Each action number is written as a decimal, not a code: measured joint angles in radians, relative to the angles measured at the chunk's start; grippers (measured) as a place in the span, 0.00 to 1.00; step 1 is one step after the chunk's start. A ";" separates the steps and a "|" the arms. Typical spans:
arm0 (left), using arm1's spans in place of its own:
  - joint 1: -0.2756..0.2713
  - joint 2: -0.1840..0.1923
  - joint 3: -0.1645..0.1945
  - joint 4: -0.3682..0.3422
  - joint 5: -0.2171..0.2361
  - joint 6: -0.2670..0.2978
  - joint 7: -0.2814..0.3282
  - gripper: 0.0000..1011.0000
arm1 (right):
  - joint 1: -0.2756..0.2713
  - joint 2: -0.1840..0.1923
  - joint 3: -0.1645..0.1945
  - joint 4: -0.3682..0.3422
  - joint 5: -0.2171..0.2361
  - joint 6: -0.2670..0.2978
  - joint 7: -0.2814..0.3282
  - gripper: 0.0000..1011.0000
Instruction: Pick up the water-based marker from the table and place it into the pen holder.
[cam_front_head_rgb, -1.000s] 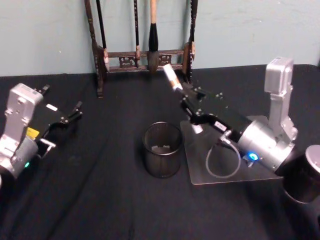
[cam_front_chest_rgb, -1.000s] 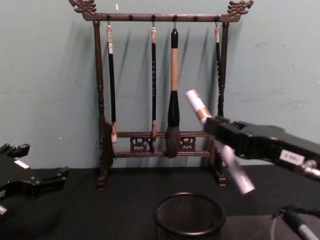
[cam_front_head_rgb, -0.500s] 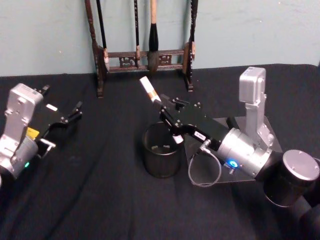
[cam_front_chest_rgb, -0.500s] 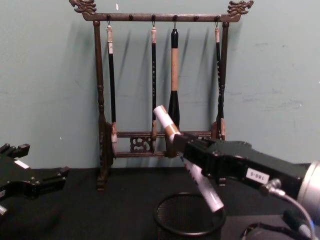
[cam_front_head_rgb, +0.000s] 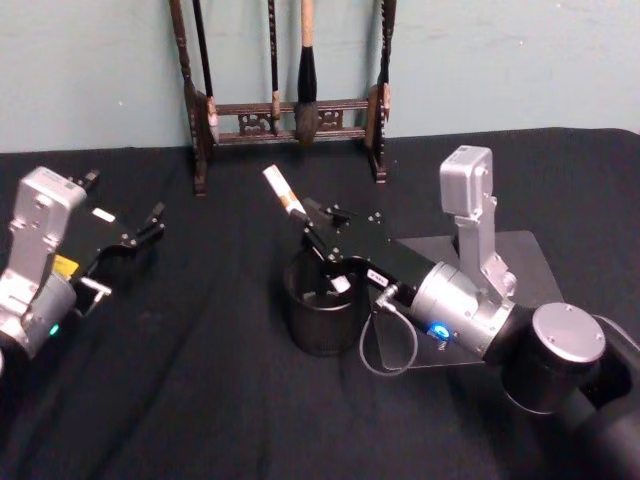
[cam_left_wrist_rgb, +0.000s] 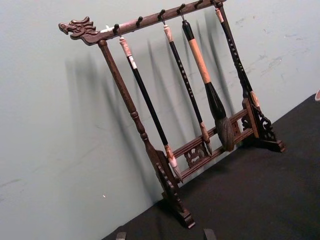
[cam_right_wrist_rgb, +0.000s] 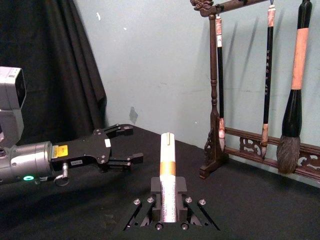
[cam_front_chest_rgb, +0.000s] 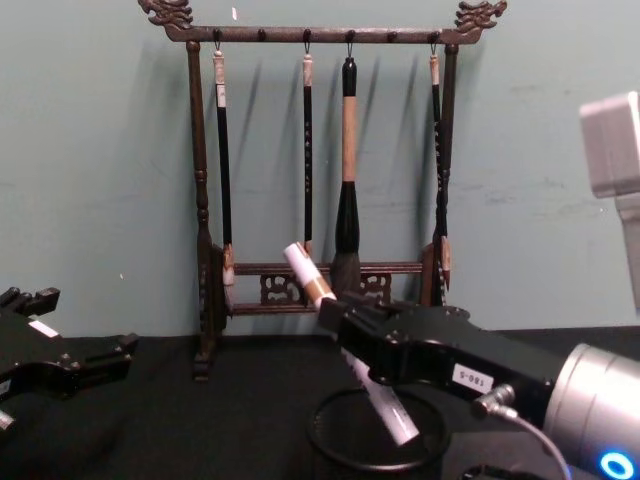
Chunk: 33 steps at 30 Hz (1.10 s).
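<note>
Head view: the marker (cam_front_head_rgb: 282, 194) is clamped, tilted, in the right gripper (cam_front_head_rgb: 318, 240) over the pen holder (cam_front_head_rgb: 318, 325); the left gripper (cam_front_head_rgb: 138, 238) is parked well apart, held open. Chest view: the marker's lower tip is seen inside the rim, so a lowered, gentle release is advised.

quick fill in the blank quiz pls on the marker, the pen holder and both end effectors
1. The right end effector is ____ on the marker.
2. The marker's lower end is over the mouth of the pen holder, and the marker is ____ rather than upright.
3. The left end effector hovers at the table's left side with its fingers ____.
4. The number of brushes hanging on the rack is ____.
Missing words: shut, tilted, open, four.
</note>
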 joint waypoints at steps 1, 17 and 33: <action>0.000 0.000 0.000 0.000 0.000 0.000 0.000 0.99 | 0.004 -0.001 -0.005 0.007 -0.002 -0.004 -0.004 0.18; 0.000 0.000 0.000 0.000 0.000 0.000 0.000 0.99 | 0.011 -0.003 -0.021 0.020 -0.023 -0.009 -0.034 0.18; 0.000 0.000 0.000 0.000 0.000 0.000 0.000 0.99 | 0.010 -0.003 -0.018 0.018 -0.018 -0.008 -0.028 0.58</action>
